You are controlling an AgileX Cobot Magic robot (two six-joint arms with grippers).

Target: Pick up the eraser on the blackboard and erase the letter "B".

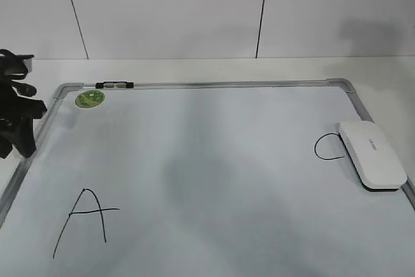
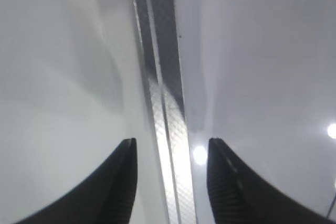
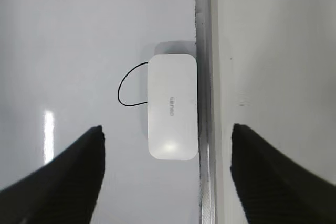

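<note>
The eraser (image 1: 372, 155) lies at the right edge of the blackboard (image 1: 194, 160), at about 3 o'clock on the board in the exterior view, its outer long side against the grey frame. In the right wrist view the eraser (image 3: 172, 106) sits ahead of the right gripper (image 3: 168, 177) toward 12 o'clock, between the lines of the two fingers and nearer the right one, with its long axis running 12 to 6, in line with the approach. The jaws stand wide apart, empty, and look wide enough to span the short sides. The right arm is plainly the nearer; the left gripper (image 2: 170, 174) hovers over the opposite frame rail at the board's 9 o'clock, jaws apart and holding nothing. A curved black stroke (image 3: 131, 85) emerges from under the eraser's 9 o'clock side; it may be part of the letter "B", but the rest is covered and the letter cannot be confirmed. Obstruction: the frame rail (image 3: 202, 77) touches the eraser's 3 o'clock side, so the finger on that side would, in my judgement, have to land on or outside the rail. Elsewhere, a drawn letter "A" (image 1: 84, 220) at 7 o'clock, a green sticker (image 1: 89, 98) and a marker (image 1: 114, 85) at 11 o'clock, all well apart from the eraser.
</note>
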